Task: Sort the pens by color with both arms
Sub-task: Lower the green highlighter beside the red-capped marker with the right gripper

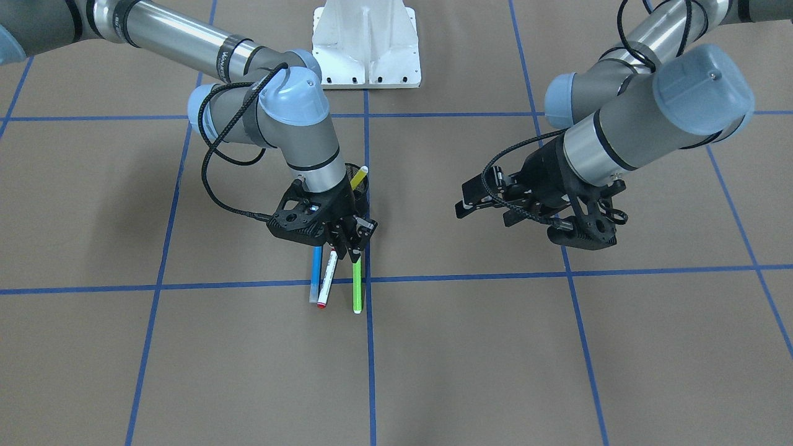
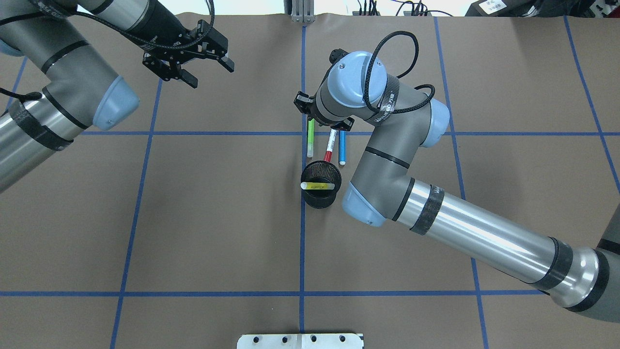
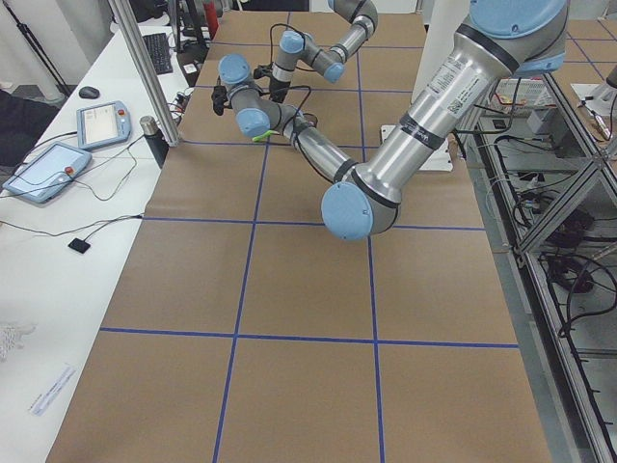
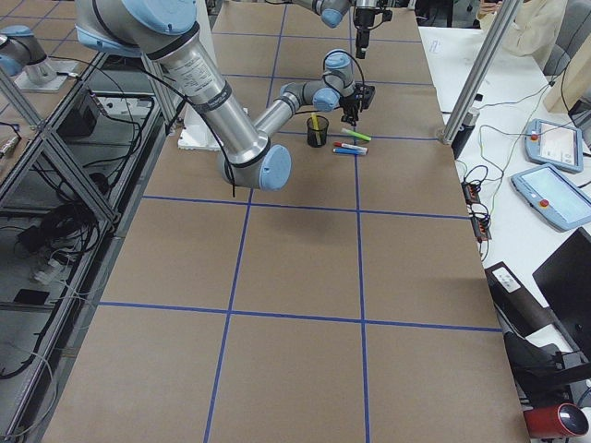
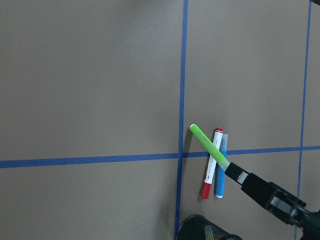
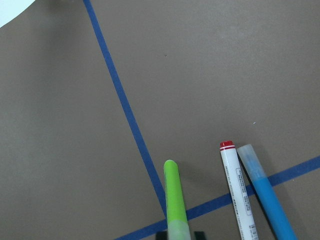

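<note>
Right arm [image 2: 465, 228] reaches in to the table's middle, elbow folded back on itself, wrist turned straight down. Right gripper [image 1: 353, 243] sits low over the surface, fingers clamped on one end of the green pen [image 1: 357, 286]. Left arm [image 2: 63, 87] is out on its own side, well apart, with the left gripper [image 1: 460, 201] up off the table, angled downward, jaws spread.

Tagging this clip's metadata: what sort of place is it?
Most likely a robotics lab cell. A left arm and right arm work over a paper-covered table gridded with blue tape. Teach pendants lie on a side bench, beside aluminium framing.
</note>
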